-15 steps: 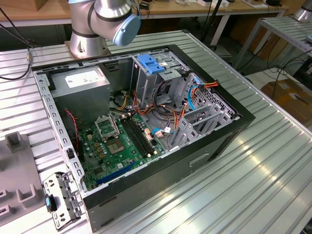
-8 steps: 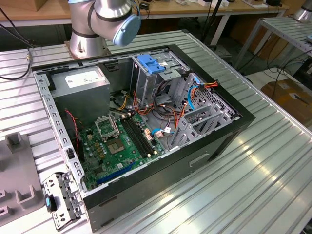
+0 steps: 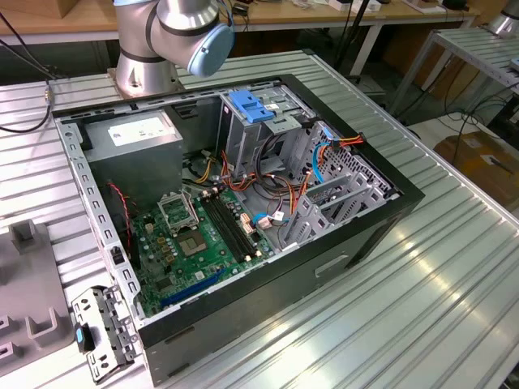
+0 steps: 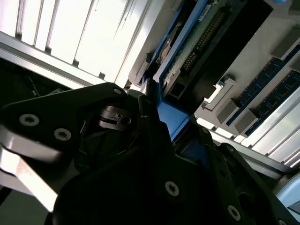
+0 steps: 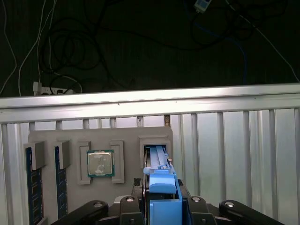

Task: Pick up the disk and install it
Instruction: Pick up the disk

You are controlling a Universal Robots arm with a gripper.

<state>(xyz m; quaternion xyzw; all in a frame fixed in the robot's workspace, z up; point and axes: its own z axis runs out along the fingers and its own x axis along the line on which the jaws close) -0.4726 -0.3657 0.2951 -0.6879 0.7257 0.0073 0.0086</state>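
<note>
Gripper [image 5: 162,208] clamps the disk [image 5: 162,183] by its blue rails, on edge at the tray's [image 5: 123,135] slot.

Robotics laboratory: arm base [image 3: 142,69] mounted on a ribbed aluminium tabletop [image 3: 422,308], opened computer case [image 3: 268,312] on it, cable-strewn wooden benches [image 3: 292,16] along the far side.

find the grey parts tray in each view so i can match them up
Exterior view: grey tray at the exterior view's left edge, beside the computer case.
First wrist view: grey tray holds the disk, chip and memory sticks.
Second wrist view: its posts beside the disk.
Shared landmark: ribbed metal table.
</note>
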